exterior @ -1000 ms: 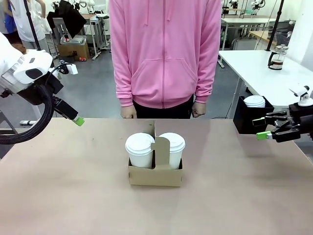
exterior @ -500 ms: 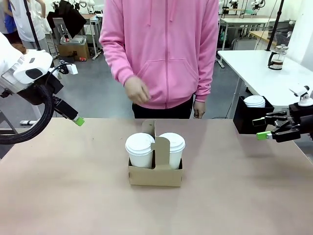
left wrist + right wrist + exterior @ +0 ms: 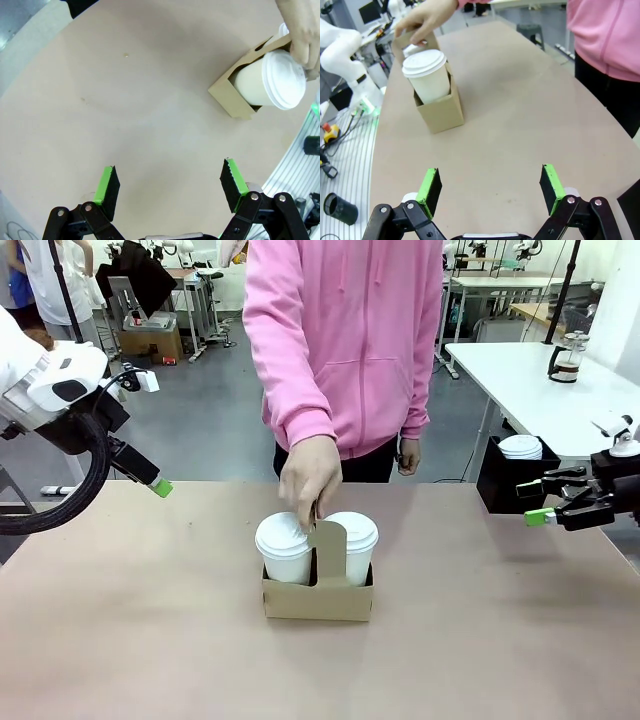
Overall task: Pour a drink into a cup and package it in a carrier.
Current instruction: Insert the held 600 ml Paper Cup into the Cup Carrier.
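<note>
— How do the robot arms look?
— White rounded shells with a thick black cable; each black two-finger gripper [image 3: 169, 186] [image 3: 490, 187] has green pads and silver screws.
— And the person?
— A pink hooded sweatshirt [image 3: 345, 340] with long sleeves, dark trousers.

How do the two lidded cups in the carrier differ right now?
The left cup sits in the carrier's left hole, with the person's hand partly over its lid; the right cup sits in the right hole, lid uncovered. Both are white, lidded, upright and look alike.

Fixed front view across the table [image 3: 120, 640]; left wrist view downward, right wrist view slanting across the table, both sharing the carrier [image 3: 318, 597].
</note>
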Available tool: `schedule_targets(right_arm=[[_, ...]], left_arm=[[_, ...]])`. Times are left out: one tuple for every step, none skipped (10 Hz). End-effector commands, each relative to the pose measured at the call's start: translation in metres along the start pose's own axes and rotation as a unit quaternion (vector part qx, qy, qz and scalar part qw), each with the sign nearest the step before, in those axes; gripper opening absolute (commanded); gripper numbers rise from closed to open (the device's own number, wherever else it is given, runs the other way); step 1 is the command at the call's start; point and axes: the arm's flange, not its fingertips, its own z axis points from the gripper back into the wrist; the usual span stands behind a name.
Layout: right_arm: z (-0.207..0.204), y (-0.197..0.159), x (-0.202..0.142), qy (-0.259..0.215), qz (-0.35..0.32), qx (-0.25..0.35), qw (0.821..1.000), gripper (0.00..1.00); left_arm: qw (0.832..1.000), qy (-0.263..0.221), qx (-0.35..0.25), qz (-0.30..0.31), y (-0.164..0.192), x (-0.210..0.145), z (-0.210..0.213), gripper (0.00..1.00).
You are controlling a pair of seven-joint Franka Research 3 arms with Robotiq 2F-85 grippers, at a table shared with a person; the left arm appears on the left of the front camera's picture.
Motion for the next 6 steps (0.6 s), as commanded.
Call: schedule_targets(right_arm=[[0.0022, -0.0015, 0.0023, -0.006, 0.003, 0.003, 1.0, 1.0], [0.0022, -0.0015, 0.0023, -0.006, 0.003, 0.003, 1.0, 1.0], [0.0022, -0.0015, 0.0023, -0.006, 0.003, 0.003, 1.0, 1.0], [0.0022, -0.0015, 0.0023, -0.006, 0.003, 0.003, 1.0, 1.0], [0.0022, -0.0015, 0.0023, -0.006, 0.003, 0.003, 1.0, 1.0], [0.0022, -0.0015, 0.0023, -0.006, 0.003, 0.003, 1.0, 1.0]], left_arm=[[1.0, -0.002, 0.0, -0.002, 0.001, -0.0006, 0.0009, 1.0], [1.0, -0.002, 0.0, -0.002, 0.001, -0.0006, 0.0009, 1.0], [1.0, -0.002, 0.0, -0.002, 0.001, -0.0006, 0.0009, 1.0], [1.0, -0.002, 0.0, -0.002, 0.001, -0.0006, 0.0009, 1.0], [1.0, -0.002, 0.0, -0.002, 0.001, -0.0006, 0.0009, 1.0], [1.0, -0.002, 0.0, -0.002, 0.001, -0.0006, 0.0009, 1.0]])
